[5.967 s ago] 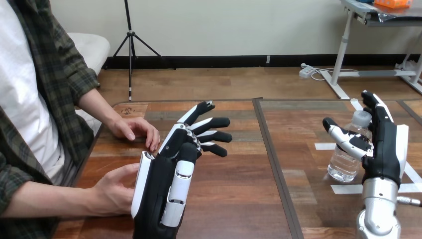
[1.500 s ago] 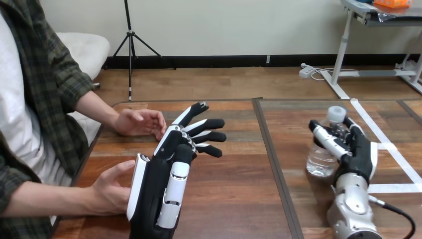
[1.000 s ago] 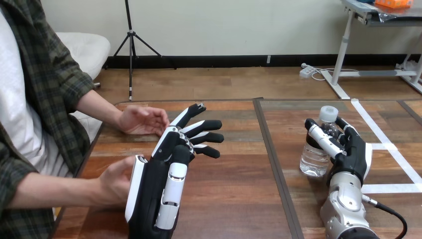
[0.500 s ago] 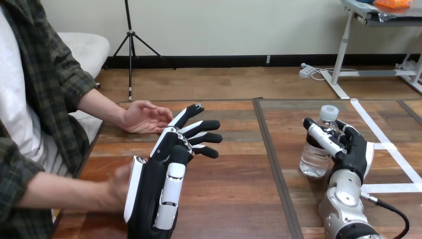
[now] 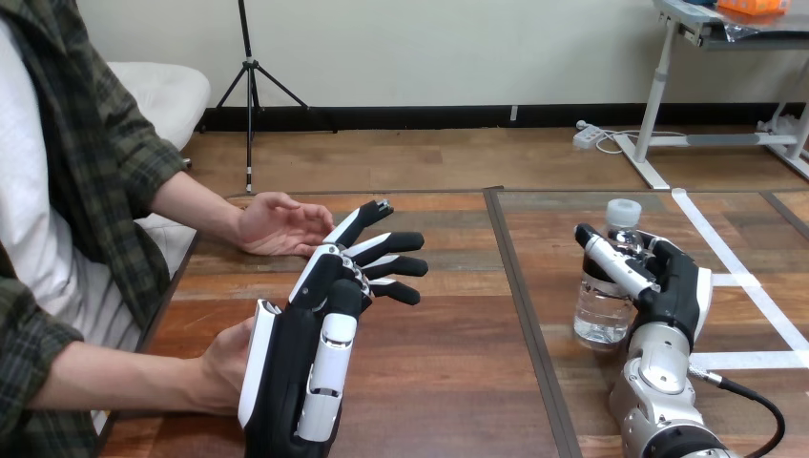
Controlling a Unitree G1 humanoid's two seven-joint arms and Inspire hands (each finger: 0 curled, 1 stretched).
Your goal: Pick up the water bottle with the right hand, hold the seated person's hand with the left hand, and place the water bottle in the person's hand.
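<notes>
Water bottle shifted left, fingers of right hand curled round it; left hand spread

You're working in what looks like a robotics lab. There's a wooden desk with white tape marks stuck on it at 3 o'clock. A person sits at 9 o'clock. Your left robot hand and right robot hand are above the desk at 6 and 4 o'clock.
</notes>
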